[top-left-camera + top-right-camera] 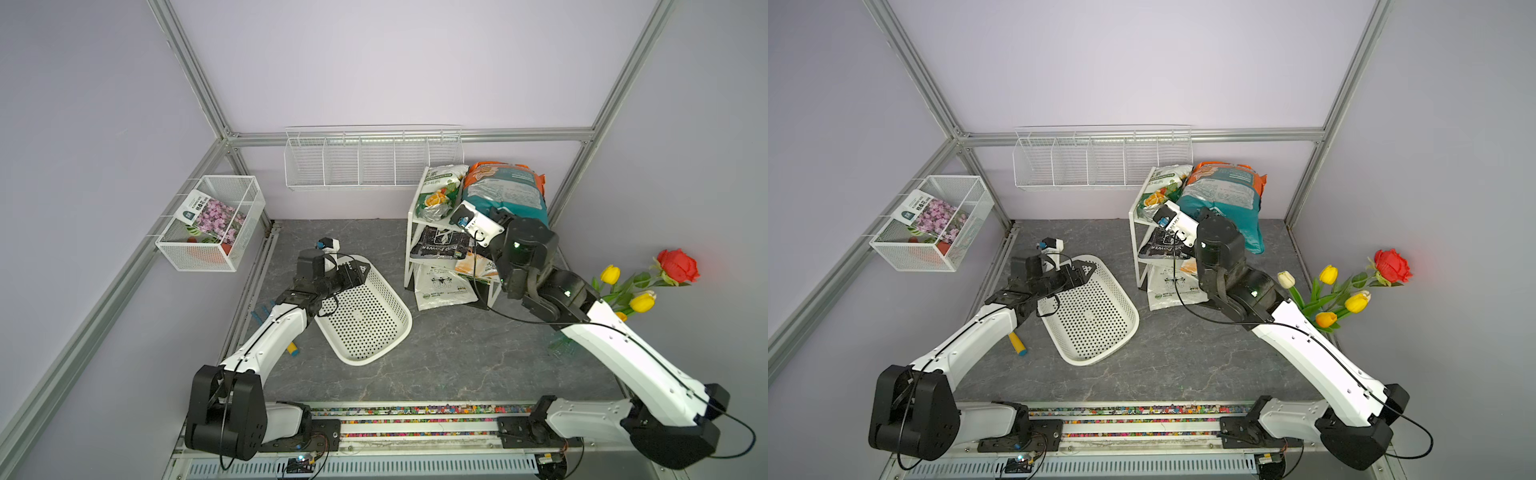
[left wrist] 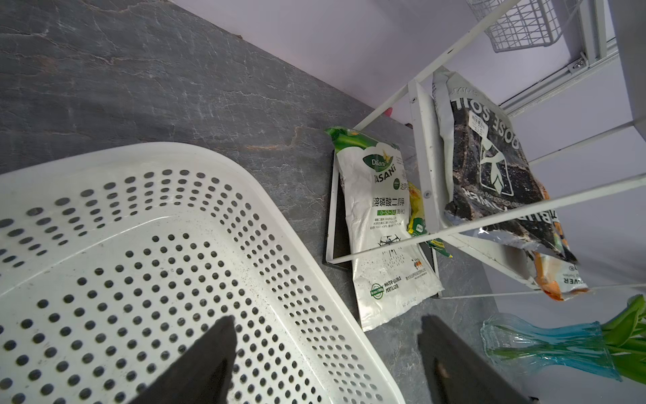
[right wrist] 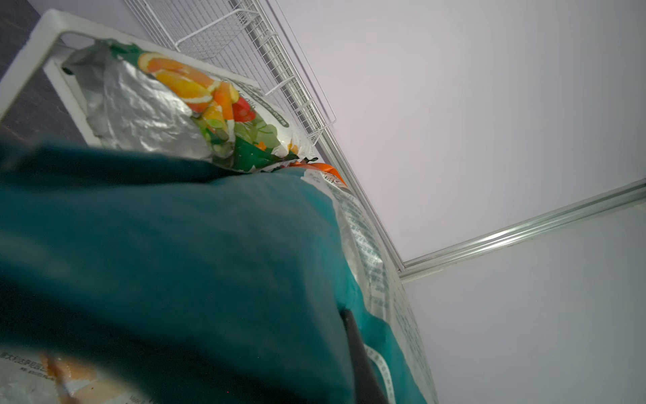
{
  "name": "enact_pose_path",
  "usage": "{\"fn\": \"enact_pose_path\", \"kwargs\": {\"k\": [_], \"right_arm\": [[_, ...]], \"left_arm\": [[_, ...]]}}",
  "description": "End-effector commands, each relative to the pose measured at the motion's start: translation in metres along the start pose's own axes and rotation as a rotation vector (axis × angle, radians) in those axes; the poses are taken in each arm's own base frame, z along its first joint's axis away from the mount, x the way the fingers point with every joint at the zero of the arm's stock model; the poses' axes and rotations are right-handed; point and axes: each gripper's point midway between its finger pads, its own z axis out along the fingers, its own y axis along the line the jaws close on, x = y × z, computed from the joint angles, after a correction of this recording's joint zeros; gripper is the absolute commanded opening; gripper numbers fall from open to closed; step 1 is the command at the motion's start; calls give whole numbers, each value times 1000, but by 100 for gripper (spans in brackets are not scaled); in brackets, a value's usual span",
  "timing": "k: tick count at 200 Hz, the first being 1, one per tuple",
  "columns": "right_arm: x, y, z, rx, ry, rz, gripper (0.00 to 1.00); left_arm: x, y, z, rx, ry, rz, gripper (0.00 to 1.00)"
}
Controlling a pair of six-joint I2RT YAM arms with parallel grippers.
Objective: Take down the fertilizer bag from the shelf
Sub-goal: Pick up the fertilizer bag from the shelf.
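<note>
Fertilizer bag (image 1: 505,191) atop the shelf (image 2: 424,154) has its teal end clamped in the right hand (image 1: 496,216); left hand (image 2: 325,320) is released, fingers spread.

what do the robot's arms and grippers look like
Both the left arm and right arm have white shell links, bulky black joints and a thin black cable along them; the right arm shows small green lights. The left gripper has dark tapered fingers and a white triangle marking. The right gripper is black too.
</note>
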Motion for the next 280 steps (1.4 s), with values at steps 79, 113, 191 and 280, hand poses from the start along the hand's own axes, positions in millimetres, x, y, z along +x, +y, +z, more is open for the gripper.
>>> {"fn": "enact_pose_path", "kwargs": {"k": [79, 113, 191, 280], "right_arm": [[-44, -115, -70, 223, -203, 315, 0], [-60, -123, -97, 90, -299, 405, 0], [-53, -145, -130, -19, -356, 425, 0], [-62, -69, -152, -469, -390, 441, 0]], "left_arm": [[-9, -7, -6, 8, -18, 21, 85], [-13, -9, -4, 13, -24, 18, 85], [-32, -34, -16, 71, -50, 123, 85], [-78, -137, -94, 383, -262, 416, 87]]}}
